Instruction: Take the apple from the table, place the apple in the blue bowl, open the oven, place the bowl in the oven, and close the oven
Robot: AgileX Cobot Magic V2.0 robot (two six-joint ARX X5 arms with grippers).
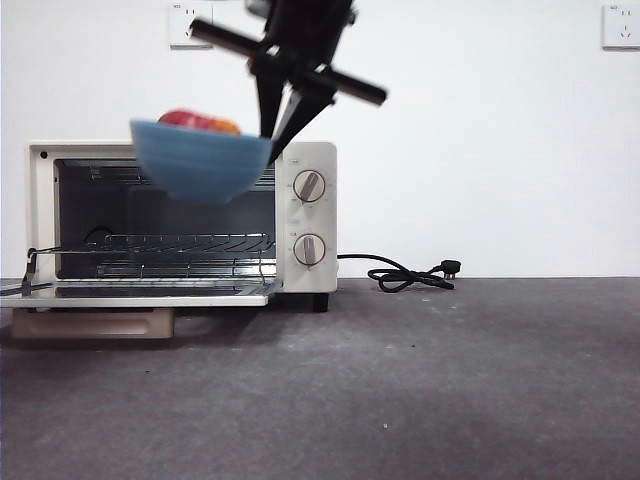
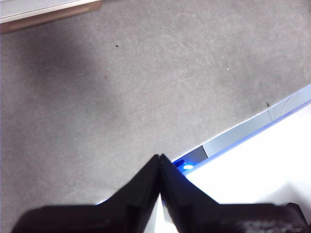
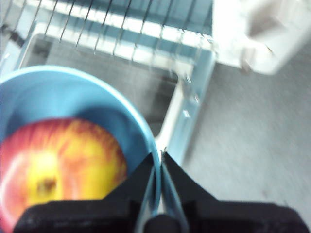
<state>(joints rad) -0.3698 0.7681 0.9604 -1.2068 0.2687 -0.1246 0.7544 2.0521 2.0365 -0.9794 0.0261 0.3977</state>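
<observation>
My right gripper (image 1: 272,142) comes down from the top and is shut on the right rim of the blue bowl (image 1: 200,160), holding it in the air in front of the oven's upper opening. The apple (image 1: 198,122), red with yellow patches, lies inside the bowl (image 3: 68,97), large in the right wrist view (image 3: 53,174). The cream-white oven (image 1: 305,215) stands at the left with its door (image 1: 140,293) folded down flat and the wire rack (image 1: 170,243) exposed. My left gripper (image 2: 159,162) is shut on nothing, above the bare table (image 2: 146,87).
A black cord (image 1: 410,275) with its plug lies on the table to the right of the oven. Two knobs (image 1: 309,186) sit on the oven's right panel. The open door's beige handle (image 1: 95,322) juts toward the table front. Wall sockets (image 1: 620,25) are behind.
</observation>
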